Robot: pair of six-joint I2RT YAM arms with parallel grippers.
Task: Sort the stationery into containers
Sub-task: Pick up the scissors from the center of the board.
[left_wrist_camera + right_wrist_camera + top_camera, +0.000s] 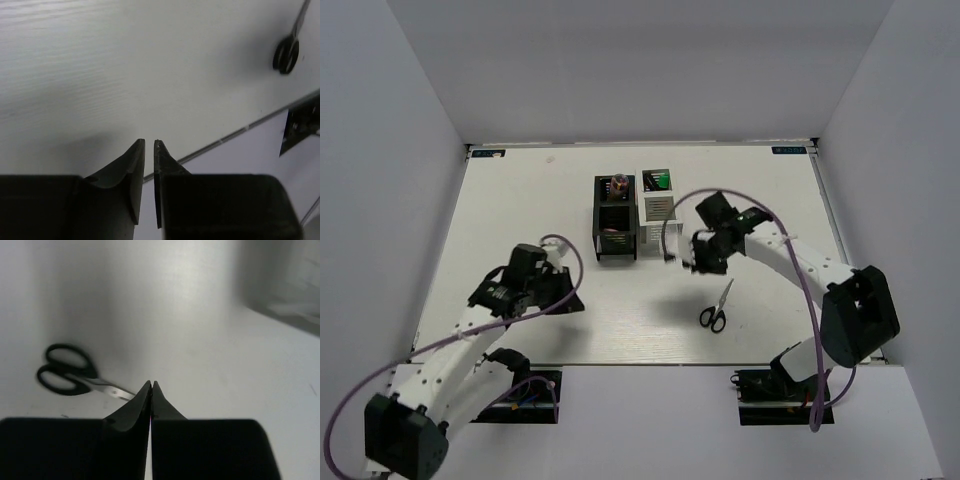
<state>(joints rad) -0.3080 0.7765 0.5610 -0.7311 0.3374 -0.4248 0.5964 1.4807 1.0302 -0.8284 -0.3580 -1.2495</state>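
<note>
Across most of the overhead view spreads the white tabletop (pixel 520 200), walled in by pale panels. Both arms reach up from the bottom edge of the frame, the left one bent toward lower centre-left and the right one arching in from the lower right.

Just above frame centre stand the two containers side by side. The black mesh organiser (pixel 616 220) is on the left and the white organiser (pixel 657 195) touches or nearly touches it on the right. A pinkish item (pixel 619 184) shows in the black one's upper compartment and something pinkish-red in its lower one. A green item (pixel 660 181) sits in the top of the white one.

The left tool (pixel 149 142) hangs over bare tabletop, its fingers drawn almost together with only a thin slit between them, gripping nothing. The right tool (pixel 151 384) is pressed closed just below the white organiser, with no object seen in it.

The black-handled scissors (pixel 717 310) lie flat right of centre, below the right tool, with their handles toward the bottom edge.
</note>
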